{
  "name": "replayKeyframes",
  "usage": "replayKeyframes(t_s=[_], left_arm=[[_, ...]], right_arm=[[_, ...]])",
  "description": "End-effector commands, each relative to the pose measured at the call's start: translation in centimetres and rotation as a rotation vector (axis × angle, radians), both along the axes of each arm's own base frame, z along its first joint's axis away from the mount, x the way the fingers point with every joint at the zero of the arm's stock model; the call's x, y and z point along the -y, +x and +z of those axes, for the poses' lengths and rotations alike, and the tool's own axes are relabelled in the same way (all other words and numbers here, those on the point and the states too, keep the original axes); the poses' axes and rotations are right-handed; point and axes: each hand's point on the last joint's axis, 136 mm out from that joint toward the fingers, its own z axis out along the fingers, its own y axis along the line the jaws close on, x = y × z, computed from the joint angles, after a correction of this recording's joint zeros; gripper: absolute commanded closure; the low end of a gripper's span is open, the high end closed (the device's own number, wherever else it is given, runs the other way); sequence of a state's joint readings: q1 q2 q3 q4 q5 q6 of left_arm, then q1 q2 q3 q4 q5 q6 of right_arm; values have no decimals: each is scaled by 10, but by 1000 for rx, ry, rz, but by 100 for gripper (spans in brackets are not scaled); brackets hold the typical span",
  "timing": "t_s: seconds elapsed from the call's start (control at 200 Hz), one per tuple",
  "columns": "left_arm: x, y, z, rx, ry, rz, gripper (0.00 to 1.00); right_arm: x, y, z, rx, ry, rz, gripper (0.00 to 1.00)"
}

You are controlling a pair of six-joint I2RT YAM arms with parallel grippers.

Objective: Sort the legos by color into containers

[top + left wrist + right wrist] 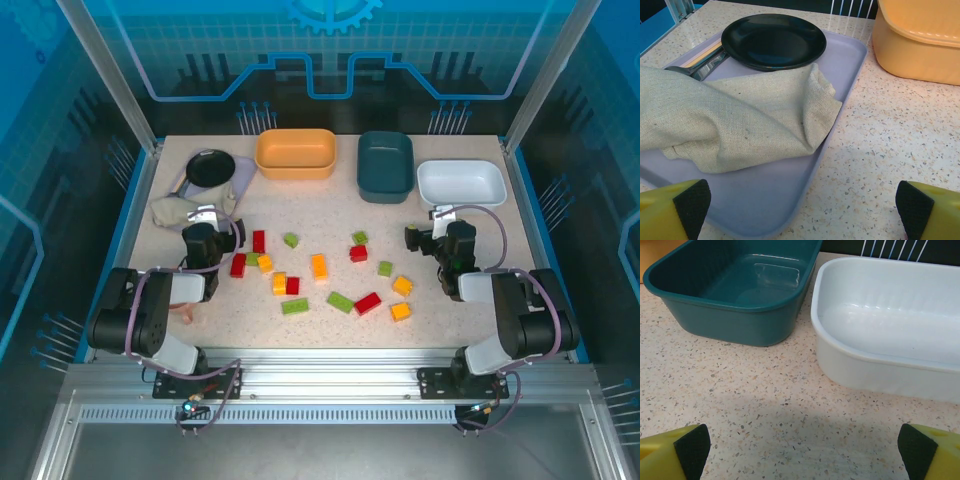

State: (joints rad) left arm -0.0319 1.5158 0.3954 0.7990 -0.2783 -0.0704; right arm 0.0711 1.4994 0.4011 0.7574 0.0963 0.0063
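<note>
Holding our left fingers [690,205] and right fingers [690,447] wide apart, empty, over the speckled worktop [740,405].
Beyond the left pair sits an orange-yellow plastic bin [920,45]; beyond the right, a dark teal plastic bin [735,315] and a white plastic bin [890,355]; small red, green and orange plastic bricks [318,265] lie between the pairs.
</note>
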Motion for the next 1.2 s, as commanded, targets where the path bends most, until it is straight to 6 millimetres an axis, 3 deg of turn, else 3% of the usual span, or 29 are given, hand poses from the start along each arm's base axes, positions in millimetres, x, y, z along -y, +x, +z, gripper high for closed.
replayKeyframes(t_s=[0.0, 0.59, 0.665, 0.71, 0.78, 0.87, 0.92, 0.94, 1.005, 1.02, 1.045, 1.105, 1.195], left_arm=[[3, 2, 5, 21, 7, -25, 1], [5, 3, 11, 32, 12, -38, 1], [9, 2, 34, -27, 83, -8, 1], [10, 5, 60, -18, 110, 32, 1], [22, 3, 111, 89, 77, 70, 1], [41, 2, 180, 185, 13, 109, 1], [44, 3, 204, 185, -152, 164, 1], [42, 0, 202, 138, -231, 213, 1], [32, -22, 188, -67, -455, 430, 1], [31, -27, 184, -108, -503, 487, 1], [34, -30, 176, -173, -571, 535, 1], [67, -2, 165, -291, -741, 368, 1], [101, 19, 149, -416, -902, 349, 1]], right_arm=[[4, 8, 10, 34, 2, -8, 0], [3, 8, 13, 44, 2, -1, 0], [0, 8, 34, 21, -16, 4, 0], [3, 7, 53, 7, -44, -43, 0], [0, 3, 113, 105, -32, -70, 0], [-15, -9, 213, 313, -4, -72, 0], [-7, -14, 248, 340, 110, -155, 0], [2, -16, 260, 324, 208, -223, 0], [39, -34, 244, 115, 458, -537, 0], [46, -40, 232, 56, 482, -605, 0], [51, -39, 227, 11, 521, -636, 0], [29, -18, 229, -78, 561, -435, 2], [10, -7, 225, -188, 556, -383, 6]])
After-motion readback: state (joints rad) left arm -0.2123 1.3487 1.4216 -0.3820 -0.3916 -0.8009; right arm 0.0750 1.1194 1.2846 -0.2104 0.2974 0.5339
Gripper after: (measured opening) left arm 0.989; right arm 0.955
